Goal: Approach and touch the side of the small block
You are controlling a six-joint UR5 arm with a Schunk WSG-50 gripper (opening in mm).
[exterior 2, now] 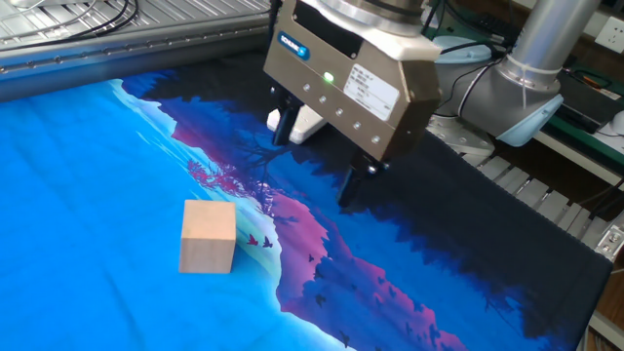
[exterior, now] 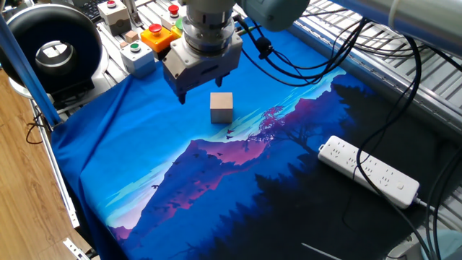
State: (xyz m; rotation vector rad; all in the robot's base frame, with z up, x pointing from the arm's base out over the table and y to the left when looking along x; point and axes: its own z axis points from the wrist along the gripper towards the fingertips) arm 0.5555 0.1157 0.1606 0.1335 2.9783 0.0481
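Observation:
The small block [exterior: 221, 107] is a plain light-tan wooden cube resting on the blue landscape cloth [exterior: 144, 166]. It also shows in the other fixed view [exterior 2: 208, 236]. My gripper [exterior: 196, 88] hangs well above the cloth, behind and to the left of the block, a short gap away and not touching it. In the other fixed view the gripper [exterior 2: 317, 156] is to the upper right of the block. Its two dark fingers [exterior 2: 353, 185] stand apart with nothing between them.
A white power strip [exterior: 368, 171] lies on the dark part of the cloth to the right. Button boxes [exterior: 155, 36] and a black round device [exterior: 50, 47] stand at the back left. Black cables [exterior: 346, 43] hang behind the arm.

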